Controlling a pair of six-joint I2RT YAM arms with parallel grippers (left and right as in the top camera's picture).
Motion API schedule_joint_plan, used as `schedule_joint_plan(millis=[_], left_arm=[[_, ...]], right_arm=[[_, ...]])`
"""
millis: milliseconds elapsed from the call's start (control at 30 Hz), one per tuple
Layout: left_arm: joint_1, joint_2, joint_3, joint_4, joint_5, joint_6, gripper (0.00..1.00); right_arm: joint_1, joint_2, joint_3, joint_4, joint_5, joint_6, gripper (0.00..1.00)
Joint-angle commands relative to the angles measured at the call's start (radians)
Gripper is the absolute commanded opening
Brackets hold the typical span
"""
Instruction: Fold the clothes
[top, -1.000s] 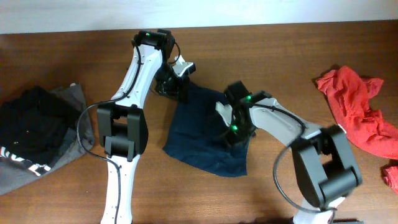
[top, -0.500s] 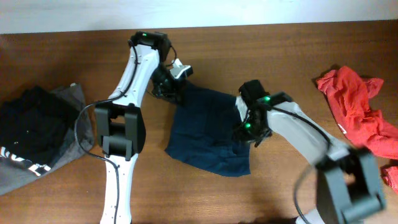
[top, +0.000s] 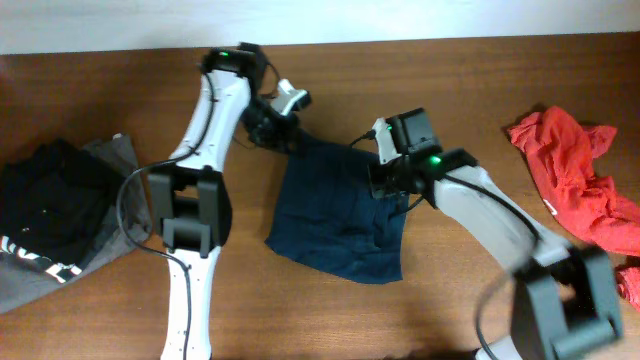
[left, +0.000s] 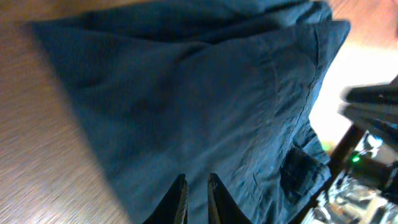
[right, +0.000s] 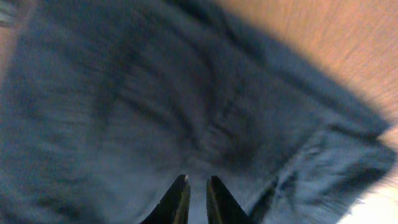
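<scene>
Here, mid-fold, my left gripper (left: 196, 200) and right gripper (right: 196, 199) — jaws nearly closed — are empty above the navy shorts (top: 335, 215); next, I judge, open the right gripper.

Wood table (top: 80, 320): navy garment (top: 330, 220) ctr; black garment (top: 50, 210) over grey garment (top: 122, 158), L; red garment (top: 575, 185), R.

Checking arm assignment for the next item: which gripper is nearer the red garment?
Right. The right gripper sits at the navy garment's right edge; the left gripper is at its top-left corner, farther from the red garment.
</scene>
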Motion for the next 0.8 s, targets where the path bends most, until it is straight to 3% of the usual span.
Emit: schedule_joint_plan(millis=[0,233,300,367,533,600,767], left_arm=[[-0.03,-0.02,-0.011,-0.008,-0.106,0.029,0.11],[0.024,-0.027,-0.01,-0.048,-0.103,-0.03,0.09],[0.055,-0.031,-0.01,-0.059,-0.078,-0.03,0.2],[0.097,-0.032,-0.01,-0.076,-0.073,-0.029,0.47],[0.166,-0.031,-0.025,-0.093,-0.036,-0.029,0.87],[0.171,-0.031,-0.049,-0.084,-0.008,-0.018,0.93],[0.143,-0.03,-0.188,-0.023,0.057,-0.018,0.92]], right_arm=[[0.003,0.084,0.001,-0.009,-0.001,0.005,0.15],[-0.026,0.117,0.001,-0.115,0.029,0.02,0.14],[-0.026,0.117,0.001,-0.122,0.029,0.02,0.15],[-0.026,0.117,0.001,-0.123,0.029,0.02,0.15],[-0.026,0.117,0.001,-0.127,0.029,0.046,0.16],[-0.026,0.117,0.001,-0.13,0.029,0.046,0.15],[-0.026,0.117,0.001,-0.131,0.029,0.047,0.16]])
